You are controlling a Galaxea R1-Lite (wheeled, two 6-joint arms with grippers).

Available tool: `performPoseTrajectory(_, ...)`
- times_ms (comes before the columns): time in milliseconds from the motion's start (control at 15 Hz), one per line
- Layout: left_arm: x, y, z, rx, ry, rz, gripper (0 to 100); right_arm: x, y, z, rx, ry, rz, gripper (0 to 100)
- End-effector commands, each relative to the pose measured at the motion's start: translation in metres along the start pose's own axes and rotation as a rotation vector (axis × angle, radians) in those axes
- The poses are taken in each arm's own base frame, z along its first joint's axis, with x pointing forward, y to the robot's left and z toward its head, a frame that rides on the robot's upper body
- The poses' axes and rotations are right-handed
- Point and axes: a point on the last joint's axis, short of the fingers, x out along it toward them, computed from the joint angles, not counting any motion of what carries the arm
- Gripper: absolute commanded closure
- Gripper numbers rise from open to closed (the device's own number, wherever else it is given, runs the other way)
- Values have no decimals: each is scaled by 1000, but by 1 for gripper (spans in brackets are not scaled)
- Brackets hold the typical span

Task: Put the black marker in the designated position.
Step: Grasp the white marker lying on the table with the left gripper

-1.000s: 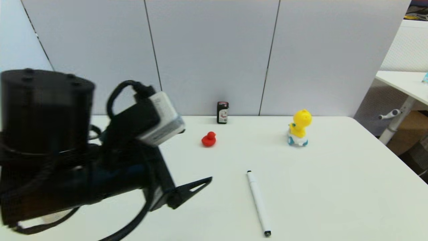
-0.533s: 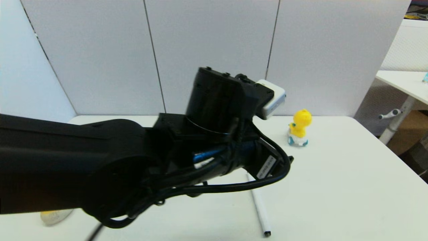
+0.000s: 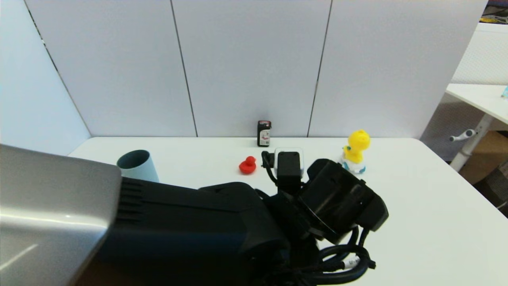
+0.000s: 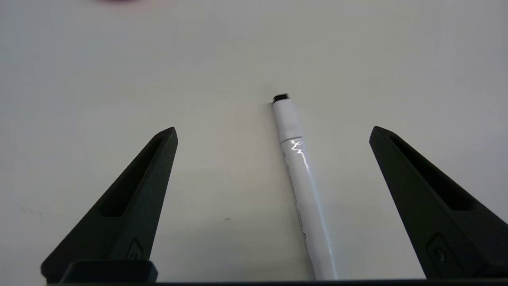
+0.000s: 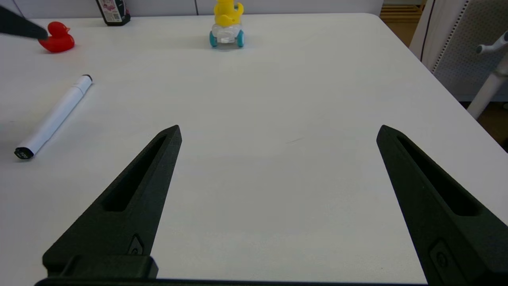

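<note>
The black marker (image 4: 302,180), a long white barrel with black ends, lies flat on the white table (image 4: 119,59). My left gripper (image 4: 274,129) hangs open just above it, one finger on each side of the barrel, touching nothing. In the head view my left arm (image 3: 329,202) covers the marker and its own fingers. The right wrist view shows the marker (image 5: 53,117) lying off to one side. My right gripper (image 5: 278,127) is open over bare table, holding nothing, and stays out of the head view.
A light blue cup (image 3: 137,167) stands at the back left. A red duck (image 3: 248,165), a small black bottle (image 3: 264,133) and a yellow toy on wheels (image 3: 355,151) stand along the back. The table's right edge (image 5: 436,79) is near my right gripper.
My left arm has swung from the left side across to the middle and come down over the marker, which it now hides in the head view. The marker has not moved.
</note>
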Motion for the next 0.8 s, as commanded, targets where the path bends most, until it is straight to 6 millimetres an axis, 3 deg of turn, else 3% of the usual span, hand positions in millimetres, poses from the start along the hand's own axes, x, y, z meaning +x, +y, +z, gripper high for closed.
performPoseTrajectory(67,17,-6,-22,-89,15,60,0,0,0,0,0,-2,0,0)
performPoseTrajectory(800,37,-29,-44,44,32,50,0,0,0,0,0,0,0,0)
